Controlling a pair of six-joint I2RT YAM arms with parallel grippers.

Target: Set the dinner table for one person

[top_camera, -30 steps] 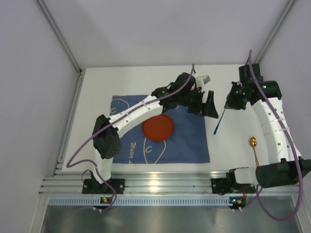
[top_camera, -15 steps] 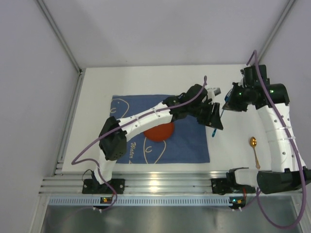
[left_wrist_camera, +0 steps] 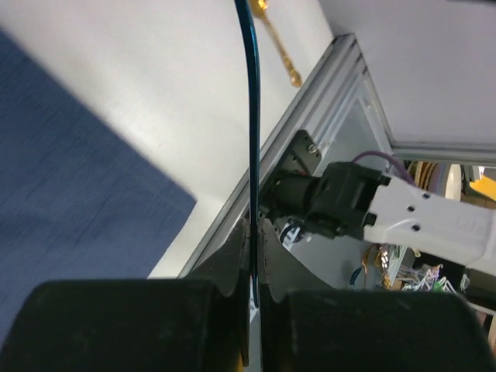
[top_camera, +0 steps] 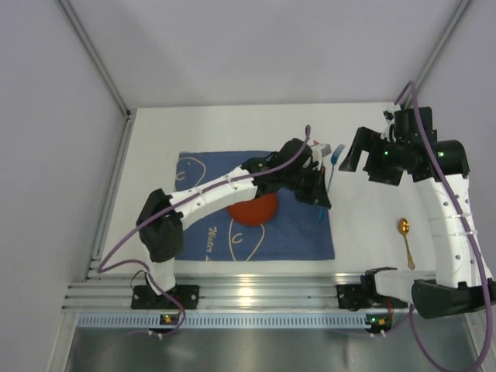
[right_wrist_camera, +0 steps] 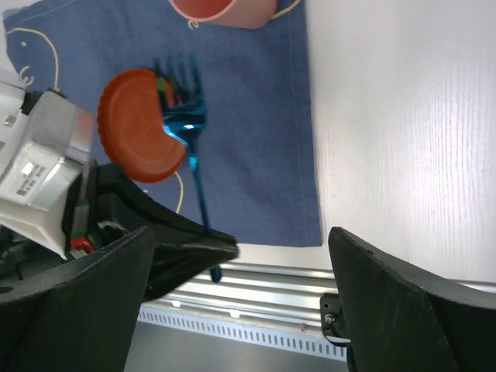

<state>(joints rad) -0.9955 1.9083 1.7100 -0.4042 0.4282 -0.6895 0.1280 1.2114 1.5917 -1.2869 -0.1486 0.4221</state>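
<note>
Currently, the left gripper [left_wrist_camera: 253, 229] is clamping the handle of the blue fork [right_wrist_camera: 190, 128]. Its two fingers are pressing against the thin handle from either side, and the handle is showing edge-on in the left wrist view. In the overhead view the left arm is reaching across the blue cloth [top_camera: 294, 225], and the fork is running close to the cloth's right edge with its tines pointing toward the far side of the table. Whether the handle end is touching the cloth cannot be determined.

The right gripper [right_wrist_camera: 242, 232] is hanging empty with its fingers spread wide apart. It is sitting just to the right of the fork's tines, with its wrist camera looking down on the fork and on the left gripper's fingers.

The dinner table [top_camera: 364, 225] is lying under both arms, with its white surface showing around the cloth on all sides. The slotted aluminium rail [top_camera: 256, 294] is running along its near edge, where both arm bases are mounted.

The red plate [top_camera: 252, 209] is resting on the cloth, partly hidden under the left arm. The gold spoon [top_camera: 404, 236] is lying on the bare tabletop to the right of the cloth, well apart from the fork. A pink vessel [right_wrist_camera: 225, 9] is standing on the cloth beyond the plate, and only part of it is showing in the right wrist view.
</note>
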